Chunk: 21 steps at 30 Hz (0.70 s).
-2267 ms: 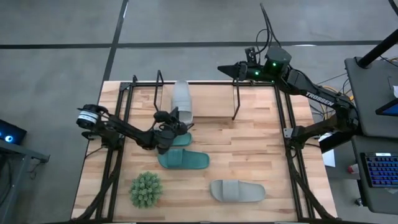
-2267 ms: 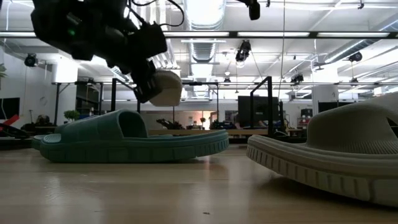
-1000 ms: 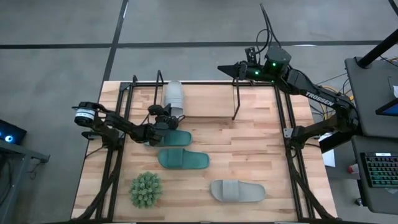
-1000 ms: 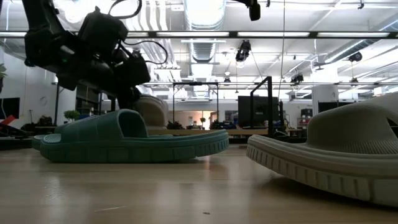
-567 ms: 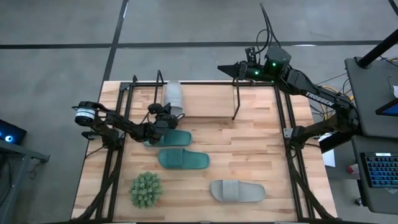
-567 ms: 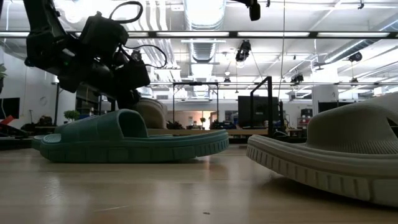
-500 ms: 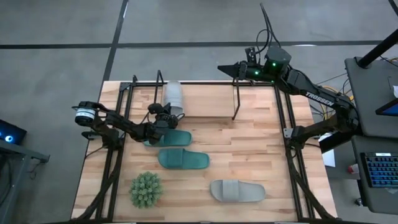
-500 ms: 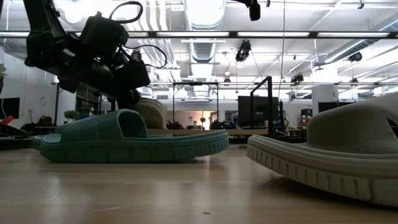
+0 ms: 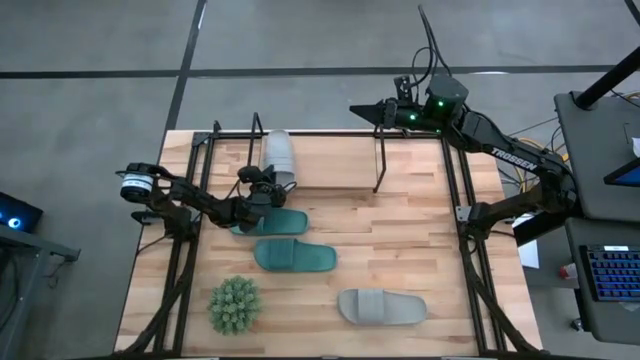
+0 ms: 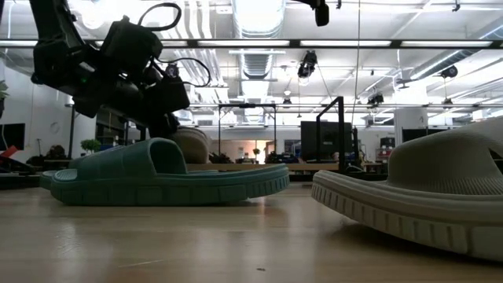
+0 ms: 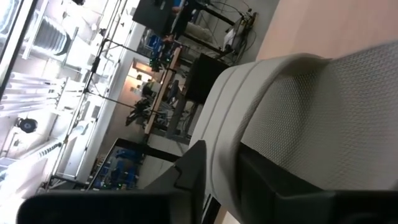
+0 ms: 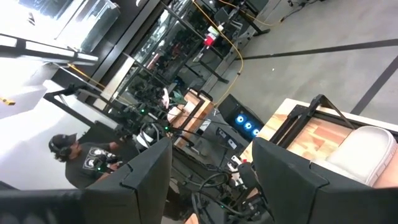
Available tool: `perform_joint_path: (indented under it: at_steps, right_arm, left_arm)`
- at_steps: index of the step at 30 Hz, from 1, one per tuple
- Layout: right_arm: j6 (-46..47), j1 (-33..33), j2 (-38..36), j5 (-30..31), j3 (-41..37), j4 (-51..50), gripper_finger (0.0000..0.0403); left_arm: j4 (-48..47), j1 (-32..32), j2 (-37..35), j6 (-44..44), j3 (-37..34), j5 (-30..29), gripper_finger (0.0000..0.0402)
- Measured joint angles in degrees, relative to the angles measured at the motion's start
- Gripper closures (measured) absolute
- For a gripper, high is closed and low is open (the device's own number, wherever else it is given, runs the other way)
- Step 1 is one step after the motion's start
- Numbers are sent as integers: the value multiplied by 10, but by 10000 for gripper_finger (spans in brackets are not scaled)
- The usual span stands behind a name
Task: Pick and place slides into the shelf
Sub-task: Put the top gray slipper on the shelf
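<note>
A light grey slide (image 9: pixel 280 153) lies lengthwise over the shelf's (image 9: pixel 379 165) wood board, beside its left end loop (image 9: pixel 256 140). My left gripper (image 9: pixel 264 186) is starting to open on the slide's near end. In the low view the slide (image 10: pixel 191 141) shows behind a teal strap, with its underside hidden. Two teal slides (image 9: pixel 281 222) (image 9: pixel 296 258) lie flat on their soles mid-table. The second grey slide (image 9: pixel 381 306) lies flat near the near edge. My right gripper (image 9: pixel 362 108) hangs open above the table's far edge, touching nothing. My left gripper is loosening on the grey slide's near-end rim (image 11: pixel 227 155) between its two fingers. One finger (image 11: pixel 277 186) is on the dotted footbed side and the other (image 11: pixel 188 169) on the outer side. The fingers come from the near-left, slanting down. Whether the slide rests on the board is hidden.
A small spiky green plant (image 9: pixel 234 305) stands near the near-left corner. Black frame rails (image 9: pixel 186 250) (image 9: pixel 466 250) run along both sides of the table. Bare wood board lies between the shelf's end loops, to the right of the slide in my left gripper. A person shows in the room beyond.
My left gripper, now starting to open on the grey slide, carried it toward the table's far-left and lowered it beside the shelf's left end loop. Over the last second it has sunk only slightly and otherwise kept still.
</note>
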Motion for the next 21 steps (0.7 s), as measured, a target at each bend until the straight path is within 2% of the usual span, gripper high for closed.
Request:
perform_joint_path:
  at_steps: [7, 14, 21]
  right_arm:
    - [0, 0, 0, 0, 0, 0, 188]
    - [0, 0, 0, -5, 0, 0, 188]
    - [0, 0, 0, -5, 0, 0, 188]
  left_arm:
    - [0, 0, 0, -21, -1, 33, 283]
    - [-16, 0, 0, -21, -1, 38, 228]
    - [-31, 0, -6, -22, -2, 44, 204]
